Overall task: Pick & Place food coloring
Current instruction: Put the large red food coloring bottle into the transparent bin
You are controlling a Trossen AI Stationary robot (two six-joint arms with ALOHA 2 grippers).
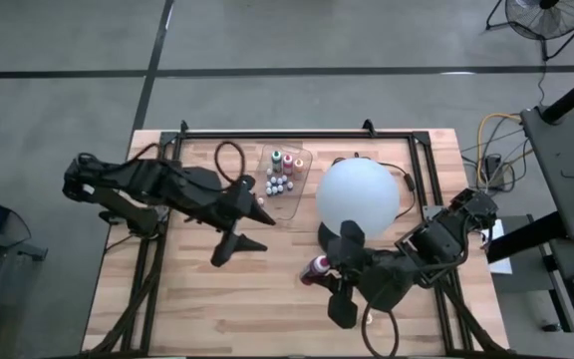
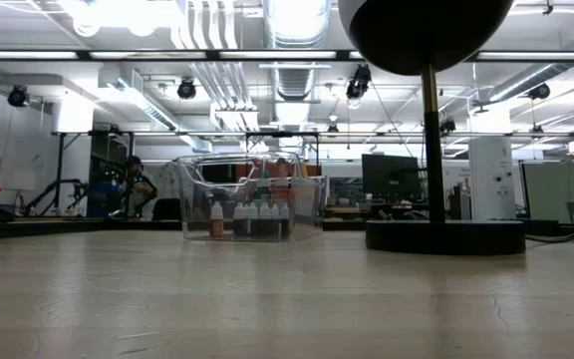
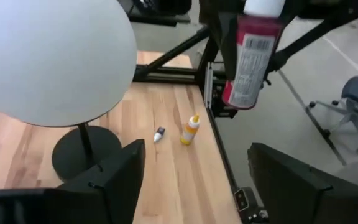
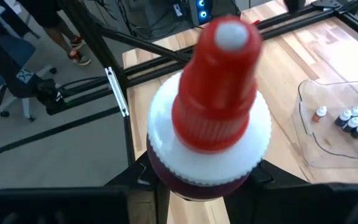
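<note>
Both hands raised — right hand (image 1: 329, 271) clamps red bottle (image 1: 317, 266).

My high camera looks straight down on the whole table (image 1: 197, 299), with the white globe (image 1: 358, 194) near its middle. My low camera sits at table height, facing level past the globe's black base (image 2: 444, 236) into the room, the clear tray (image 2: 252, 197) just beside it. The left wrist camera faces the globe from close by. The right wrist camera sits almost against a red-capped bottle (image 4: 213, 106); the tray shows beyond, shared with both fixed views.
</note>
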